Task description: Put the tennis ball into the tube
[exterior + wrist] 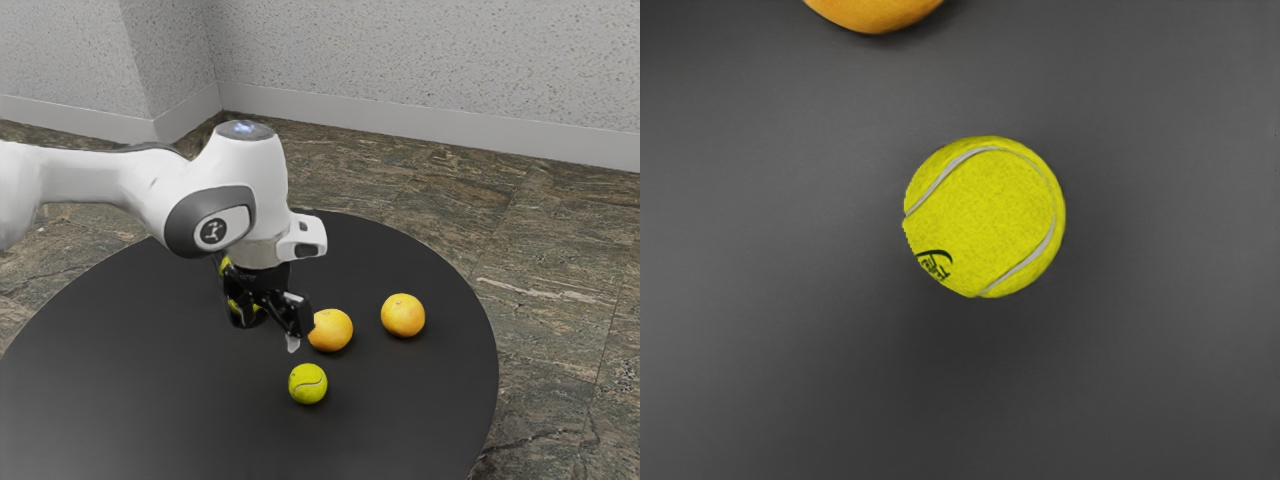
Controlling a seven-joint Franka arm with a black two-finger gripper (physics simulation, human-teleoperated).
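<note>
One tennis ball [308, 384] to find on the round black bench [130, 380], starting with the exterior view. Lies free there, nearer the exterior view's right edge of the bench than its left, touching neither of the fruits. Just beyond it, one orange [333, 331], partly covered along one side by the claw [270, 335]. Farther toward the exterior view's right edge of the bench, a second orange [403, 315], apart from the first.

Reaches in from the exterior view's left with the white arm [150, 185], bent downward at the wrist. Holds the claw above the bench, near the tennis ball but clear of it, spread wide and gripping nothing. Behind the claw, a dark thing with yellow-green patches [226, 266], mostly hidden; cannot tell it for certain as the tube. Past the bench, a brown mottled stone floor [530, 230] and pale speckled walls [430, 60].

Over to the wrist view: looks straight down on the tennis ball, resting on the dark surface of the bench. Bears a curving pale seam and a small black print close to its outline. Apart from it, part of an orange, cut off by the picture's border; cannot tell which of the two.
</note>
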